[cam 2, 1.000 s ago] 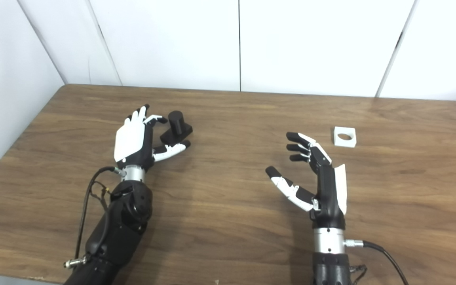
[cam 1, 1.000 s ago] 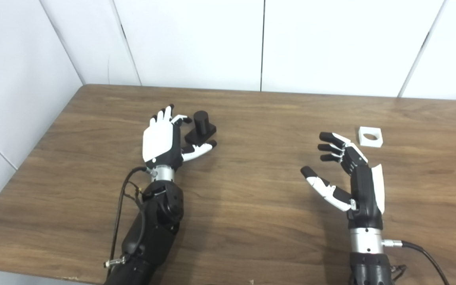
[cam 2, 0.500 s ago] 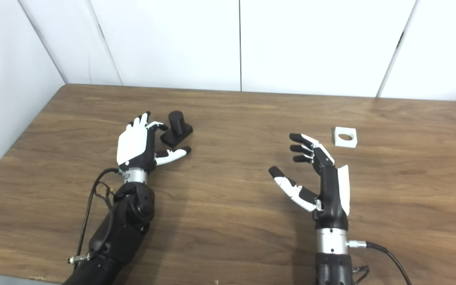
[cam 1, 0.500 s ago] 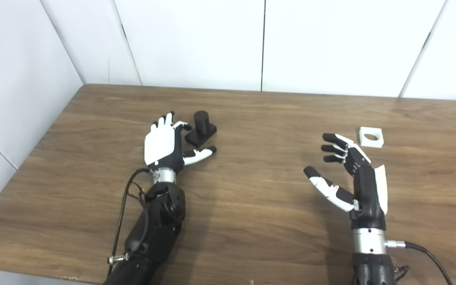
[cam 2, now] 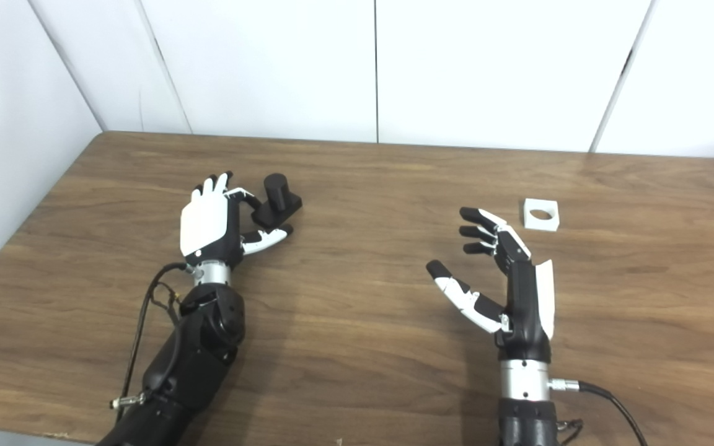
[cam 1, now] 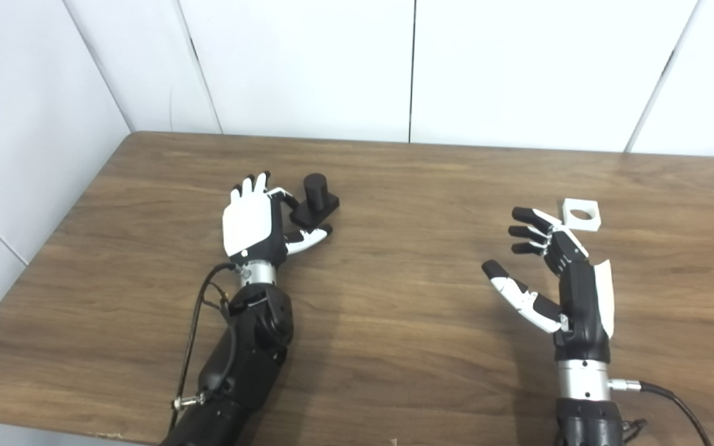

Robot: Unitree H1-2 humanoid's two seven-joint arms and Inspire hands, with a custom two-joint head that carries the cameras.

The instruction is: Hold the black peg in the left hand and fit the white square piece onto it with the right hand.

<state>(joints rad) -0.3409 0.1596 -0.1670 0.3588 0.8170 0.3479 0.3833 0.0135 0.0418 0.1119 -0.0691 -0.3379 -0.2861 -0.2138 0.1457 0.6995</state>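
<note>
Left eye view: wood counter (cam 1: 394,322), far edge against white wall panels (cam 1: 307,62), left edge runs diagonally toward 7 o'clock, near edge cut by frame bottom. Left robot hand (cam 1: 258,223) sits at 10 o'clock of counter centre, fingers curled toward black peg (cam 1: 315,199); whether it touches the peg's base is unclear, no firm grip seen. Peg stands upright on its square base at the hand's 2 o'clock. Wide bare counter between both arms. Right robot hand (cam 1: 555,272) is open, fingers spread, holding nothing. White square piece (cam 1: 581,214) lies flat at its 1 o'clock, just beyond the knuckles, apart.

Right eye view: same layout. Peg (cam 2: 276,199) at left robot hand's (cam 2: 214,226) 2 o'clock. White piece (cam 2: 541,214) clearly separate from right robot hand (cam 2: 506,279), bare wood around it.
</note>
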